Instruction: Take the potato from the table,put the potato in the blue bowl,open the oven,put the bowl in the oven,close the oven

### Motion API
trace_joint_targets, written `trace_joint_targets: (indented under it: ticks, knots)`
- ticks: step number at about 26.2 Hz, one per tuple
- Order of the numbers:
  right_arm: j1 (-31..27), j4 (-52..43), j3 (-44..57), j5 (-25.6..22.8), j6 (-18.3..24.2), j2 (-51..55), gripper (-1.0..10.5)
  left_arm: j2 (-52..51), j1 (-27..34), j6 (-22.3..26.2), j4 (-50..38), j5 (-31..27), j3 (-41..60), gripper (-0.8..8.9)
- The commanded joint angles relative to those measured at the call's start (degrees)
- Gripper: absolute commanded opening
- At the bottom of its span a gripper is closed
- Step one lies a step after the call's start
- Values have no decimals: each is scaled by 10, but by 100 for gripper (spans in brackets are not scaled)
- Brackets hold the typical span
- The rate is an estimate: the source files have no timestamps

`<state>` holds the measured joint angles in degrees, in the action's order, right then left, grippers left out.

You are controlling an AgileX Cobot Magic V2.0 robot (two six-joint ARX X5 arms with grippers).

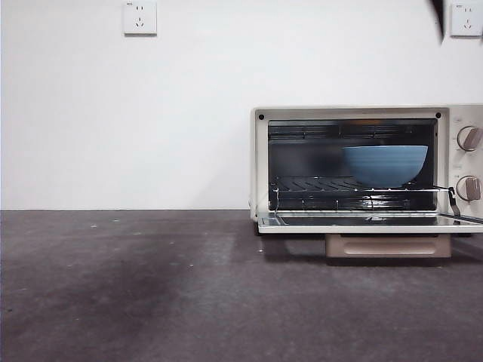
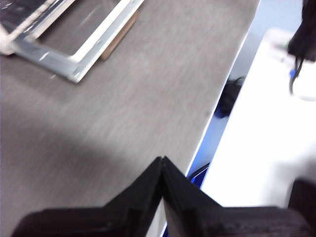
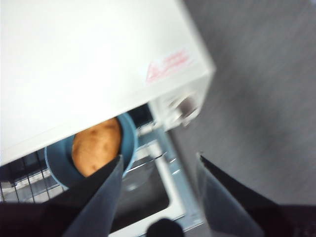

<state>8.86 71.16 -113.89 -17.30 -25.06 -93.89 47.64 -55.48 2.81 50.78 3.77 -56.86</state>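
The cream-white oven (image 1: 355,113) stands at the right of the table (image 1: 151,286), its door (image 1: 362,221) folded down flat. The blue bowl (image 1: 385,164) rests on the wire rack inside, toward the right. The right wrist view looks down past the oven top (image 3: 98,59) to the bowl (image 3: 129,133) with the orange-brown potato (image 3: 96,145) lying in it. My right gripper (image 3: 158,165) hovers open above the oven's front, holding nothing. My left gripper (image 2: 162,162) is shut and empty over bare table, away from the open door (image 2: 106,34).
A black arm tip (image 1: 438,19) shows at the top right corner. Two wall sockets (image 1: 139,16) (image 1: 466,19) sit high on the white wall. The table's edge (image 2: 222,98) runs close to my left gripper, with a white surface (image 2: 266,128) beyond.
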Motion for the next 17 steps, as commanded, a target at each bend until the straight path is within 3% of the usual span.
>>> trace_joint_targets:
  ticks: [1, 5, 7, 10, 12, 14, 17]
  knots:
    - [6, 14, -2, -19, 62, 47, 250, 63, 44, 4, -68, 81, 5, -9]
    - [6, 45, -2, -24, 110, 122, 249, 179, 141, -32, -170, 230, 5, -9]
    - [6, 57, -2, -25, 128, 156, 248, 245, 190, -83, -220, 323, 4, -8]
    - [6, 73, -2, -25, 149, 207, 192, 353, 245, -209, -327, 440, 4, -8]
    - [6, 74, -2, -26, 157, 241, 100, 421, 270, -294, -412, 468, 4, -8]
    - [6, 74, -2, -27, 165, 270, 46, 475, 283, -348, -464, 468, 2, -8]
    - [6, 75, -2, -26, 165, 310, 23, 541, 291, -376, -473, 466, -15, -8]
